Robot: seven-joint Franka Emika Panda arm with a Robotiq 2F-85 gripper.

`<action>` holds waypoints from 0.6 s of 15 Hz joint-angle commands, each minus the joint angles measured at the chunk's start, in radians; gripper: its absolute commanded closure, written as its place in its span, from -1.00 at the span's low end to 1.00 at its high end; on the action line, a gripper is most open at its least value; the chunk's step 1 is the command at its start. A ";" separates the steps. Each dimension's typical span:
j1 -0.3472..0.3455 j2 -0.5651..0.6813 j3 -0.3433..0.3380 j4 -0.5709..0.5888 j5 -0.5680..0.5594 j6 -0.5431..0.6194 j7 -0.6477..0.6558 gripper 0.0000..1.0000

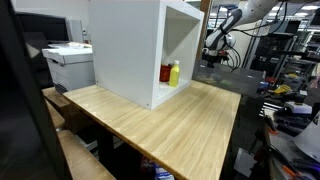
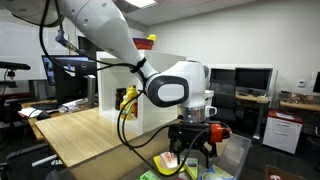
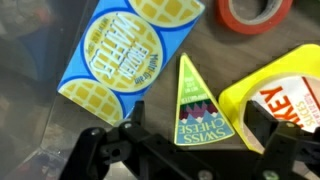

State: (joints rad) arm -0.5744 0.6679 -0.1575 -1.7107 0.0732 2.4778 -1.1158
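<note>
Even overhead office lighting in both exterior views; low resolution, soft detail. Wrist view dimmer, close objects slightly blurred, left edge hazy.

White jointed robot arm [image 2: 105, 35] descends from upper left. Its rounded white wrist [image 2: 178, 90] is bent, so the black Robotiq gripper [image 2: 190, 148] points straight down. Jaws fully spread; in the wrist view the black fingers [image 3: 105, 150] stand well apart.

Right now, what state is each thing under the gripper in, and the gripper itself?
Gripper: open, hovering above the items, holding nothing.
Waffle box: lying flat, face up.
Swiss cheese wedge: flat, label up.
Red tape roll: flat, partly out of view.
Yellow package: flat, label up.
Yellow bottle: upright in white cabinet.
</note>
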 commanded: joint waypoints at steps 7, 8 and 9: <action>-0.034 0.019 0.026 0.022 -0.014 0.013 -0.026 -1.00; -0.033 0.017 0.025 0.013 -0.018 0.017 -0.028 -1.00; -0.033 0.016 0.024 0.009 -0.020 0.018 -0.029 -1.00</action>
State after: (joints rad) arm -0.5891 0.6874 -0.1505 -1.6779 0.0716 2.4785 -1.1158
